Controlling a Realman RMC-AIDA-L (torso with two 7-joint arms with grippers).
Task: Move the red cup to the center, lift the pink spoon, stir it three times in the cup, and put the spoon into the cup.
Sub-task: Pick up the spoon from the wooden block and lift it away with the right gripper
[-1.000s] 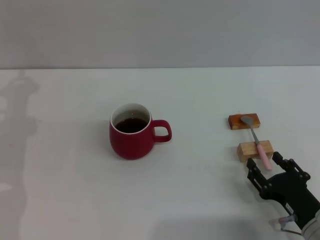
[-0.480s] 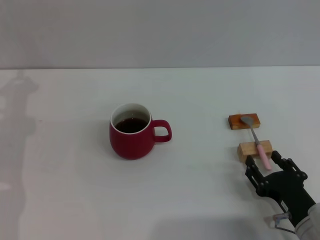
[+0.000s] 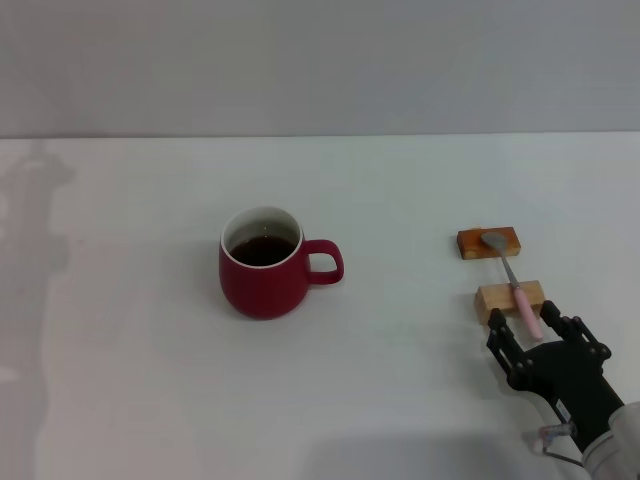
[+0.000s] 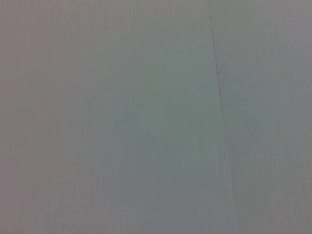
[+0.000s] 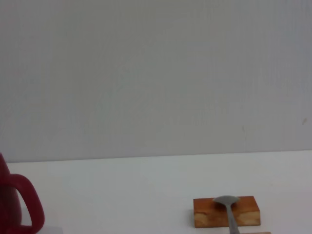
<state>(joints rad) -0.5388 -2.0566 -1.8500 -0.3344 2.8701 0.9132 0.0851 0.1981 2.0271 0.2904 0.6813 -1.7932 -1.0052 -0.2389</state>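
Note:
The red cup (image 3: 265, 263) stands on the white table left of the middle, handle to the right, dark liquid inside. Its handle also shows in the right wrist view (image 5: 27, 204). The pink spoon (image 3: 514, 283) lies across two small wooden blocks at the right, its grey bowl on the far block (image 3: 489, 243), its pink handle over the near block (image 3: 510, 298). The spoon's bowl also shows in the right wrist view (image 5: 226, 202). My right gripper (image 3: 538, 331) is open at the table's near right, its fingers on either side of the pink handle's end. My left gripper is out of view.
The white tabletop (image 3: 400, 350) stretches bare between cup and blocks. A plain grey wall (image 3: 320, 60) runs behind the table's far edge. The left wrist view shows only a plain grey surface (image 4: 146, 117).
My right gripper has crept forward and a little left toward the spoon's pink handle. The cup and the spoon have not moved.

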